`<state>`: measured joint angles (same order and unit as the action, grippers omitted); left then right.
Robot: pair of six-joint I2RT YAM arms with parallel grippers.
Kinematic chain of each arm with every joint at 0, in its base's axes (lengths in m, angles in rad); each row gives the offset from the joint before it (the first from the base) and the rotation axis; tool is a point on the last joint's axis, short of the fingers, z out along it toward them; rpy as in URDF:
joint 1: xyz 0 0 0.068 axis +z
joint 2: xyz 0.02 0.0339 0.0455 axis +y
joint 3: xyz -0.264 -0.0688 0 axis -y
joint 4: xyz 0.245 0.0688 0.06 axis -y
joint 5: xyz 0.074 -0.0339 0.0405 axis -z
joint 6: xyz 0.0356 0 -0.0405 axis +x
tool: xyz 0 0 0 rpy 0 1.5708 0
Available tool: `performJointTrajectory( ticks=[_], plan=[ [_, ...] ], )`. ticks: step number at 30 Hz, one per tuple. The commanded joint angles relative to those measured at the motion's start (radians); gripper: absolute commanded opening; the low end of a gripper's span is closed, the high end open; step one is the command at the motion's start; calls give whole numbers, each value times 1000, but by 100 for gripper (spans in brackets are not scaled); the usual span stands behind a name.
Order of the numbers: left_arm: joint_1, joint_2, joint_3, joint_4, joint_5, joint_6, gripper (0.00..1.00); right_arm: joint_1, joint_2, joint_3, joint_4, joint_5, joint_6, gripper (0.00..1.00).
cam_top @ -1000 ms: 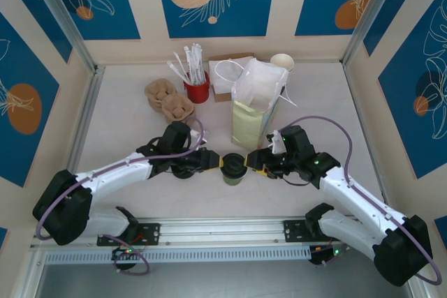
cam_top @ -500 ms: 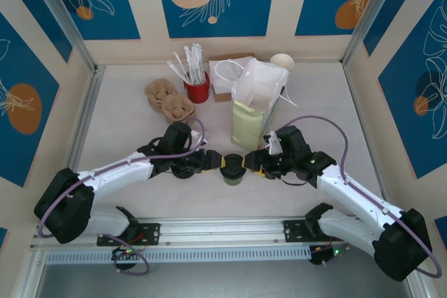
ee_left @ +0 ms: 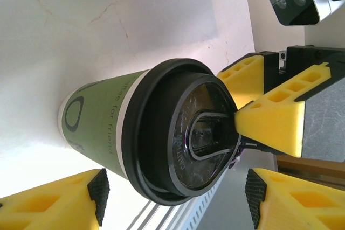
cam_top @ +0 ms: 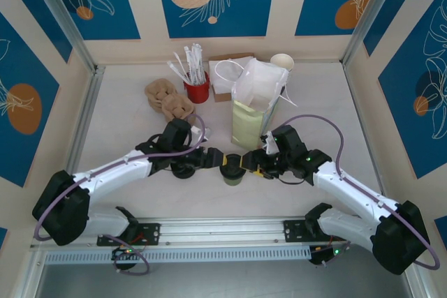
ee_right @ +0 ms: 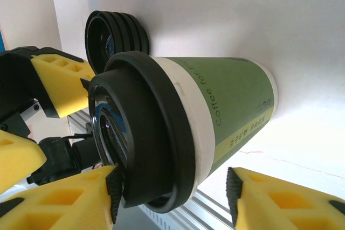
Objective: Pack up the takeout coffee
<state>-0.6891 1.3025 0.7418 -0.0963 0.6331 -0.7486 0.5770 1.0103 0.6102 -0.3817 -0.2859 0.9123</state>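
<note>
**A:** Where's the cup?

**B:** The takeout coffee point(cam_top: 232, 170) is upright on the table point(cam_top: 126, 123), front centre, between the two arm tips. Green sides, black lid point(ee_left: 183, 133) seated. It stands on the near side of the pale green paper bag point(cam_top: 246, 127), close but apart from it.

**A:** Left tool?

**B:** The left gripper point(ee_left: 175, 195) has its jaws wide and the cup sits between its fingers point(ee_left: 59, 206). In the left wrist view there's a gap between the lid rim and the finger on that side. The other pad is close to the cup wall, and I can't tell if it touches. Not clamped.

**A:** Right tool?

**B:** The right gripper point(ee_right: 173, 193) comes in from the opposite side, jaws also apart, straddling the cup. In the right wrist view one pad is right at the lid rim. A sliver of table shows between the other pad and the cup wall. I see no squeeze, so I read it as not gripping.

**A:** Are the two tools touching?

**B:** From the top view they're very near each other across the lid. Whether they touch is too small to call.

**A:** Anything crowding the cup?

**B:** A stack of black lids point(ee_right: 116, 30) is on the table just beside it, on the left arm's side, not touching the cup.
</note>
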Motion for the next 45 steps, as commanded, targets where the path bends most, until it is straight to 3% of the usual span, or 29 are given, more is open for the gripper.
performJointTrajectory(
  ticks=[1,16,23,45],
  plan=[
    [10,18,36,-36,-24,34,69,8,5,42,-12,17,-14,59],
    [10,77,56,-28,-20,51,68,8,43,55,-19,50,-31,61],
    [8,117,59,-26,-27,54,67,8,71,66,-47,79,-28,56],
    [-11,166,29,-5,-42,51,63,8,10,7,-88,105,-30,53]
  ],
)
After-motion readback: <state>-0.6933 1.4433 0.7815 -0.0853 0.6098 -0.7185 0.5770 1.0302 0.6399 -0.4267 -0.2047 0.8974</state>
